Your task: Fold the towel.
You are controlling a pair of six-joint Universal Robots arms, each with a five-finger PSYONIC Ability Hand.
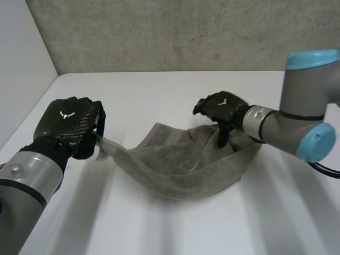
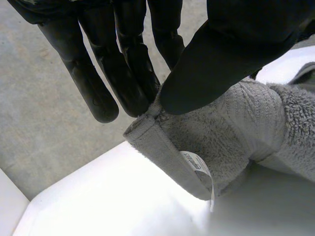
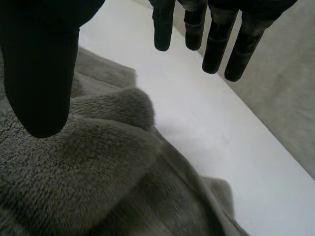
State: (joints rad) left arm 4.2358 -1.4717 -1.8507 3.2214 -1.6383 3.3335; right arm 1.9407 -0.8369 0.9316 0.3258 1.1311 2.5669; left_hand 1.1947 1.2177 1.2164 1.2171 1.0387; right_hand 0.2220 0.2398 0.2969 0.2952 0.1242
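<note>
A grey towel (image 1: 186, 167) lies bunched in the middle of the white table (image 1: 159, 101), its left end pulled up off the surface. My left hand (image 1: 71, 125) holds that end in the air. In the left wrist view its thumb (image 2: 231, 54) pinches the towel's hemmed corner (image 2: 162, 142), which carries a small white label (image 2: 199, 164), against the fingers (image 2: 125, 78). My right hand (image 1: 223, 111) hovers over the towel's right end. In the right wrist view its fingers (image 3: 216, 44) and thumb (image 3: 42, 73) are straight and spread above the rumpled towel (image 3: 98, 167), holding nothing.
A grey concrete wall (image 1: 175, 32) runs behind the table's far edge, and a pale side wall (image 1: 21, 64) borders it on the left. Bare table surface lies in front of the towel and beyond it.
</note>
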